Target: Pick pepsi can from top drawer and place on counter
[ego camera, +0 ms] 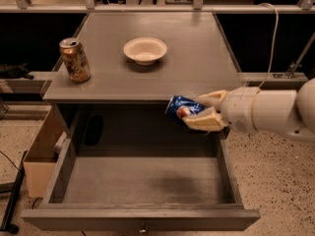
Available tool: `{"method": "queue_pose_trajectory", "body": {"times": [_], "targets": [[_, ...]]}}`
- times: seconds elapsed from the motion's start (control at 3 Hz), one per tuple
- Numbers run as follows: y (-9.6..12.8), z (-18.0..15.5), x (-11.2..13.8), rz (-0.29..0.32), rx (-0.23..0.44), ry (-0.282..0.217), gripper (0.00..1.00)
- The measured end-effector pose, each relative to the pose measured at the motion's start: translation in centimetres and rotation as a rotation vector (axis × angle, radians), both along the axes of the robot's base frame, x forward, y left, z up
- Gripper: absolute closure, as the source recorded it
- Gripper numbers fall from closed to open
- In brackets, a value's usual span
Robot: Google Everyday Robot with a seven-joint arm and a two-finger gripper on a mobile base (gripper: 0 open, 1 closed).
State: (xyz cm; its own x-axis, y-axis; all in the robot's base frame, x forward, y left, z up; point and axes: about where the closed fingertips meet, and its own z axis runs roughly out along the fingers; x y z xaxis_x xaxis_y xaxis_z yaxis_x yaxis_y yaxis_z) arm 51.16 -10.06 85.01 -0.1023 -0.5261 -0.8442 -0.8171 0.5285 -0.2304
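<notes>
The pepsi can (181,107) is dark blue with a red-white logo. It lies on its side in my gripper (197,111), which is shut on it. The gripper holds the can in the air, level with the front edge of the counter (197,58), at the right, above the open top drawer (142,181). My white arm (270,113) comes in from the right. The drawer is pulled out and its floor is bare but for a dark oval thing at the back left.
A gold-brown can (75,59) stands at the counter's left front. A white bowl (145,50) sits at the counter's middle. A tan wooden box (43,151) stands on the floor left of the drawer. A white cable (273,43) hangs at the right.
</notes>
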Motion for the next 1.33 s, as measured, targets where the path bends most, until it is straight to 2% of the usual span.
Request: {"method": "queue_pose_trajectory", "body": {"times": [0.33,0.67,1.0,1.33], "targets": [[-1.9,6.0,2.3,-0.005,0.012,-0.028,1.0],[-1.9,5.9,2.3,-0.006,0.01,-0.029,1.0],[-1.5,5.9,3.9,-0.016,0.009,-0.044,1.0],[-0.5,6.1,6.3,0.014,0.02,-0.052,1.0]]}}
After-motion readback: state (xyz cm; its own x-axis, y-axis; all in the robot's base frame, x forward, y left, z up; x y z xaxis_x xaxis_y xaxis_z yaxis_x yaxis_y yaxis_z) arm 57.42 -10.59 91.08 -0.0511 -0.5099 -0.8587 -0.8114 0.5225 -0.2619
